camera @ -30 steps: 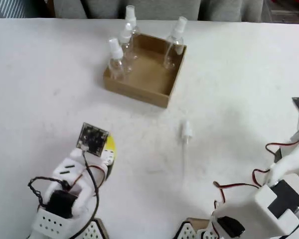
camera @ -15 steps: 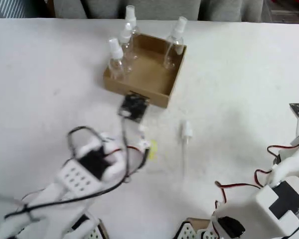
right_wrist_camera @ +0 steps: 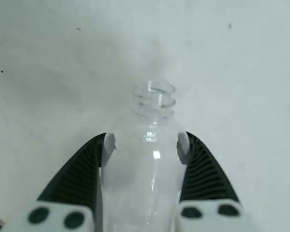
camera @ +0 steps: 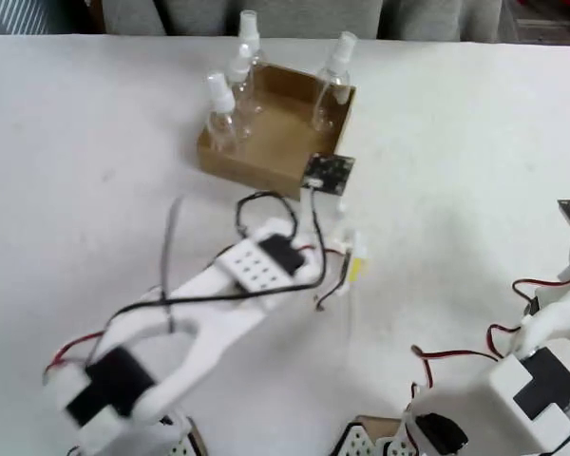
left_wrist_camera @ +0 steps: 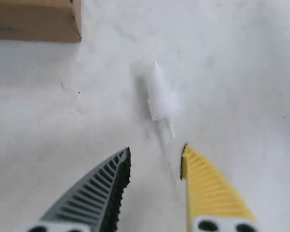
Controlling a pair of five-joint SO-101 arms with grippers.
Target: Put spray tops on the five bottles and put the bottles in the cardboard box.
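Left gripper [left_wrist_camera: 155, 150], fingers parted, hovers just short of the spray top [left_wrist_camera: 160, 96] lying near the cardboard box [left_wrist_camera: 34, 19] — likely light, slippery plastic, best pinched across its collar; right gripper [right_wrist_camera: 145, 140] clasps an uncapped bottle [right_wrist_camera: 153, 104].

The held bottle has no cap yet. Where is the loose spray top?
In the left wrist view the spray top lies on the table just ahead of the left gripper and its open fingers, near a corner of the cardboard box.

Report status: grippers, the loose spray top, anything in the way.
Left gripper open, just short of spray top lying on table. Right gripper shut on uncapped bottle. Nothing between left gripper and top.
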